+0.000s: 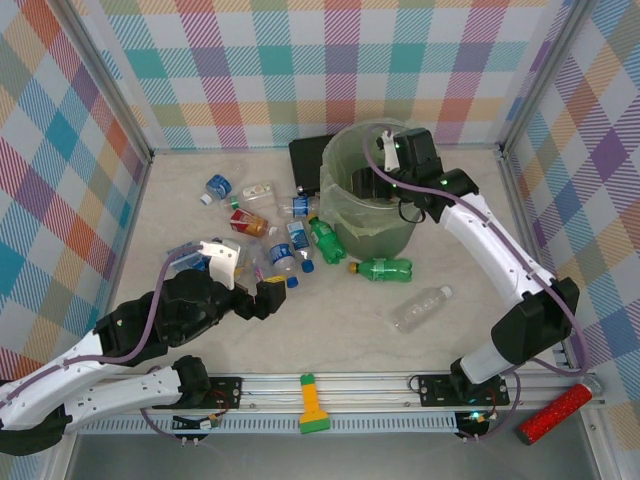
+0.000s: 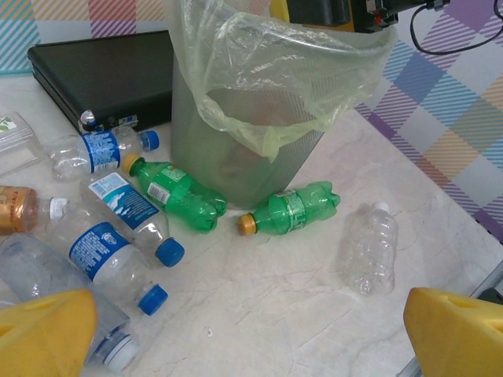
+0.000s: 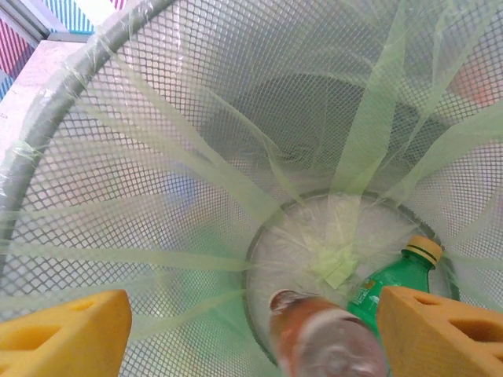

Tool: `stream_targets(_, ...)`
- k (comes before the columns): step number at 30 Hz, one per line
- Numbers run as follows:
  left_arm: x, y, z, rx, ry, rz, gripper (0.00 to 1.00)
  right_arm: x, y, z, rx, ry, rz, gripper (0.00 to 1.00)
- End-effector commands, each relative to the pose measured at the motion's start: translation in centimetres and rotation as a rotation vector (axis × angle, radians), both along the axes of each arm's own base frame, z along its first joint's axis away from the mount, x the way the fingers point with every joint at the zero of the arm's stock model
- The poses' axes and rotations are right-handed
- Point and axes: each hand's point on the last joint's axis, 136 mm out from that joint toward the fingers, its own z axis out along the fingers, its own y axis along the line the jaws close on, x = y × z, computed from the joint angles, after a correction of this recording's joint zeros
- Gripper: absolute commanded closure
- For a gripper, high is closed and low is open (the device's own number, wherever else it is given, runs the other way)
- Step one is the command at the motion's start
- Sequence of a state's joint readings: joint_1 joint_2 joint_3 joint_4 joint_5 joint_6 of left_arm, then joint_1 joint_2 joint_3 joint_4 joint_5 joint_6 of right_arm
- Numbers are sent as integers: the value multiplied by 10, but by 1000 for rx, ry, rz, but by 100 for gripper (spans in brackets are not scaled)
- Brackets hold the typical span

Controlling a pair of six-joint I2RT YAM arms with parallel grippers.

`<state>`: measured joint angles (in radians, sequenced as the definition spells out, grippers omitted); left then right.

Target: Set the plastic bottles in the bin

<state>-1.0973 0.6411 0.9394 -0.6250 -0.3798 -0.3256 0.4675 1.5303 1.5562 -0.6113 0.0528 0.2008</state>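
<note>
The right jaws hang over the mouth of the bin [image 1: 372, 238], spread apart and gripping nothing. Below them I see a blurred brown bottle [image 3: 326, 339] and a green bottle [image 3: 391, 289] on the bin's bottom. The left jaws stand wide apart, high over the surface [image 2: 259, 290]. Ahead of them lie blue-capped bottles [image 2: 110, 255], two green ones [image 2: 182, 196] and a clear one [image 2: 368, 250], all beside the bin.

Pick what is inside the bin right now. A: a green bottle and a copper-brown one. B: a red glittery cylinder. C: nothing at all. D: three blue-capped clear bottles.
A: looking down into the bin, a green bottle with a yellow cap and a copper-brown bottle show inside it.
</note>
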Motion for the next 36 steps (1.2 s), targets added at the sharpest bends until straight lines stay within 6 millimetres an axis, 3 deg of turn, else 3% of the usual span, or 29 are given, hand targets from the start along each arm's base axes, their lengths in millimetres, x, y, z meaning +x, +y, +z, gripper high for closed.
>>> stream_targets(1,0,0,6,-12,-5,3,0,-8,-6,39,25,-75,-12,18)
stream_targets(3,0,0,5,-6,-2,6,0,-11,-8,50,36,-99,-18,15)
stream_targets(5,0,0,4,-1,-1,8,0,-15,-11,59,45,-116,-24,1)
stream_targets(13,2,1,2,2,1,17,0,-40,-33,80,86,-132,-97,1)
stream_targets(20,2,-1,-1,4,4,13,0,-81,-69,75,124,-103,-214,1)
stream_targets(25,2,-7,-2,3,9,-4,0,-122,-98,52,160,-47,-292,1)
stream_targets(31,0,-14,-5,6,21,-30,0,-165,-126,-18,161,153,-416,1)
stream_targets(36,-1,-18,-5,6,32,-47,0,-185,-144,-66,193,280,-537,1)
